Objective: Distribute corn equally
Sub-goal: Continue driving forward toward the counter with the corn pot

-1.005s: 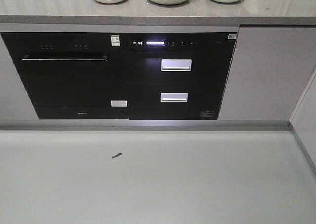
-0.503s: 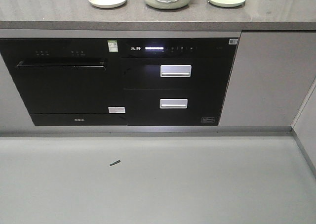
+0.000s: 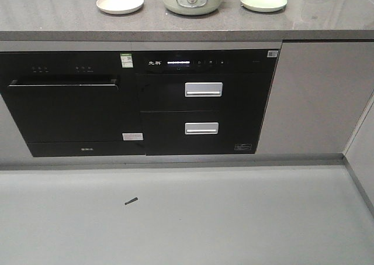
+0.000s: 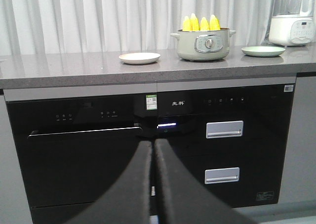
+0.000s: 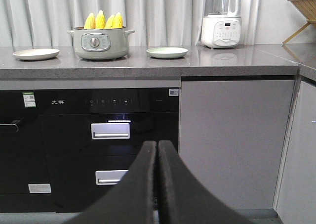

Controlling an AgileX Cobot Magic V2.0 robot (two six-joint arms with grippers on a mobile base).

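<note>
The table point(image 3: 58, 13) drops lower in your front view as you near it, so square up on the corn point(image 4: 200, 22) with left gripper point(image 4: 152, 144) and right gripper point(image 5: 157, 145) closed, empty.

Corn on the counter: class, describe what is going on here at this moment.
Nothing is being handled yet. Four corn cobs stand in the green pot, between an empty cream plate and an empty green plate. The left gripper and right gripper are both shut, holding nothing, short of the counter.
</note>
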